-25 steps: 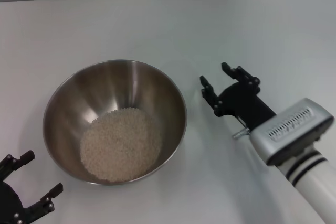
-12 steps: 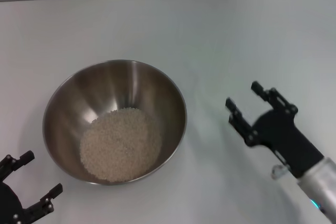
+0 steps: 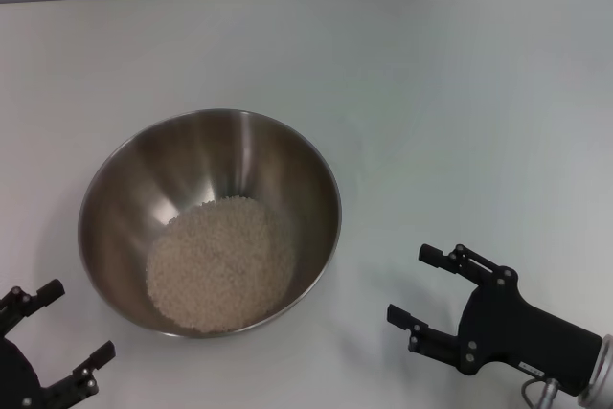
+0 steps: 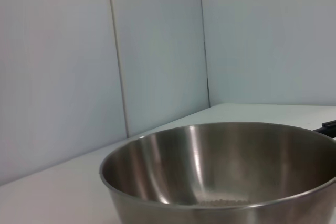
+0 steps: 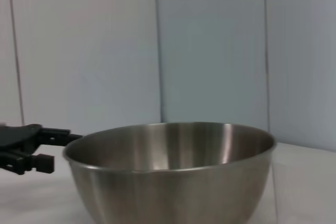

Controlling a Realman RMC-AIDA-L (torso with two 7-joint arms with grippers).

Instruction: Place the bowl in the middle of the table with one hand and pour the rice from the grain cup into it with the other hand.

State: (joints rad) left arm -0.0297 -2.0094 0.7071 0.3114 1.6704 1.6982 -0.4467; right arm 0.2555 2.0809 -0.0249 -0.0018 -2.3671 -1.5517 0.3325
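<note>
Sitting on table (image 3: 460,74): bowl (image 3: 287,155) w/ rice (image 3: 218,263), both grippers (image 3: 426,287) (image 3: 59,325) agape nearby.

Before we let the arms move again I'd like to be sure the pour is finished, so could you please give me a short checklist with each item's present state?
1. Rice is in the bowl: ok, a pale heap lies on its bottom.
2. No grains spilled on the table: ok as far as the head view shows.
3. Bowl upright near the table's middle: ok.
4. Right gripper empty and clear of the bowl: ok, open, at the near right.
5. Left gripper empty and clear of the bowl: ok, open, at the near left.
6. Grain cup put away safely: cannot tell, no view shows it.
</note>
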